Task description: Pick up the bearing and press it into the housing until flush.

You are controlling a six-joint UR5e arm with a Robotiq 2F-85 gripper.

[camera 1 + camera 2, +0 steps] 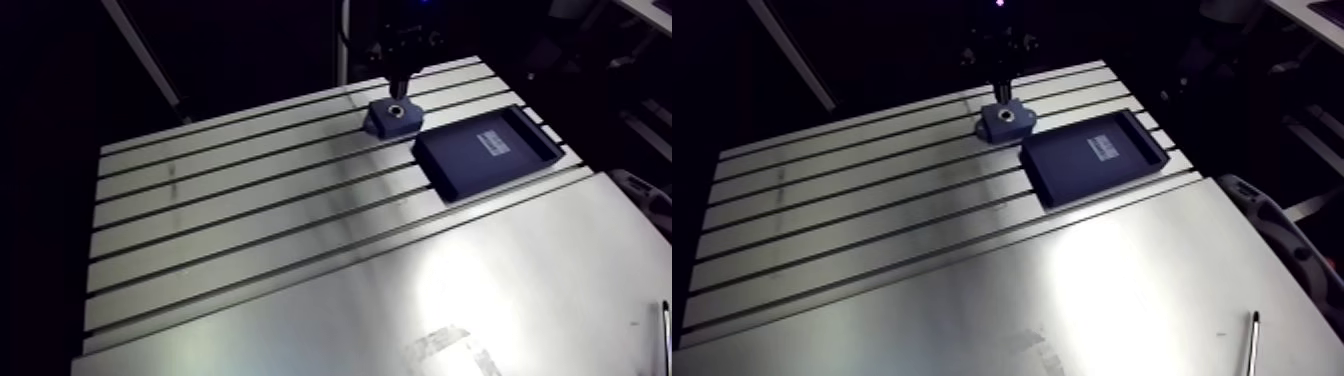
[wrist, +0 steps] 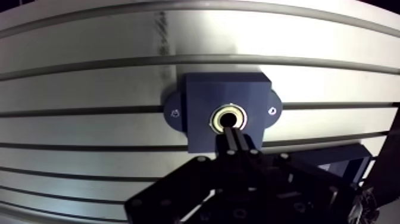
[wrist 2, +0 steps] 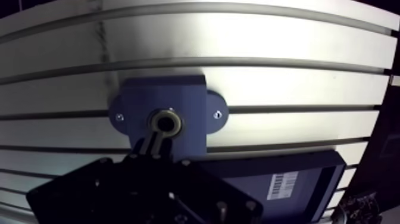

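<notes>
Wrist view: the pinched-together black two-finger gripper [image 2: 233,131] covers the near rim of the silver ring bearing [image 2: 217,116], and half the dark blue flat tray [image 3: 309,168] too. Its white barcode label [image 3: 283,185] is too tiny to read.

On my feed, a slotted aluminium bench [image 1: 250,200] carries a shallow dark-blue tray [image 1: 458,162] with a white barcode label [image 1: 494,143] inside it. A thin pen-like rod [image 1: 1252,340] lies on the smooth plate [image 1: 1122,280] nearer the camera.

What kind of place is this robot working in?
Probably a lab or workshop assembly bench: a slotted aluminium table, a blue housing on it, and a dark parts tray alongside.
</notes>
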